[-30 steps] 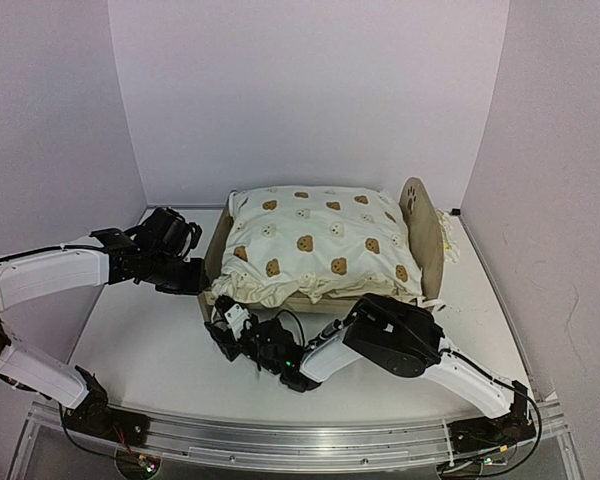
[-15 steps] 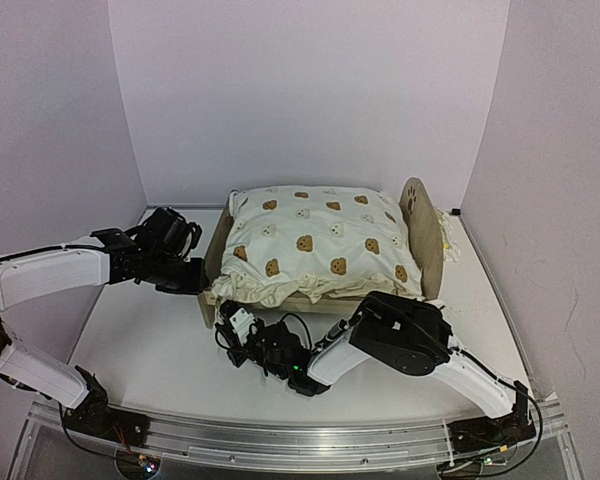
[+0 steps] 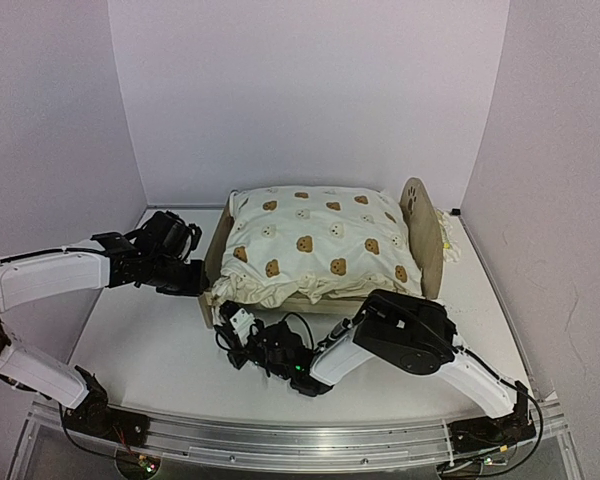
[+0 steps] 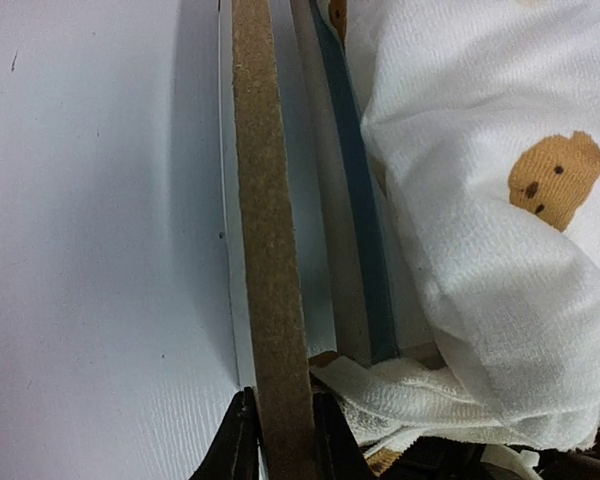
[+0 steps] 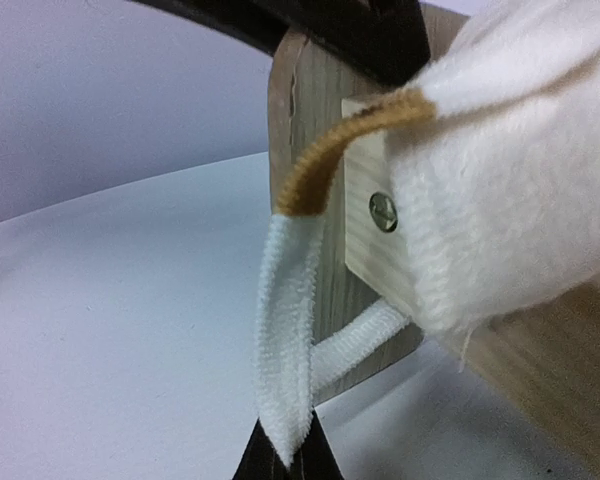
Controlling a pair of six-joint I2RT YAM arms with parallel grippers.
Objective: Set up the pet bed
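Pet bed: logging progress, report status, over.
Left gripper clamped on end board of light-wood pet bed. Right gripper pinching white tie strap of cream bear-print cushion. Nothing blocking.

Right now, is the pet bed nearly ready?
Partly. The cushion lies on the bed. The left gripper clamps its end board while the right gripper pinches a white strap at the corner. The strap hangs loose, not yet tied, and some crumpled cloth sits outside the bed.

Left arm (image 3: 45, 278): shells were white; joints black
Right arm (image 3: 472, 377): elbow was black; lower link white; green light at wrist
Left gripper (image 4: 280, 432): fingers (image 4: 238, 447) were black
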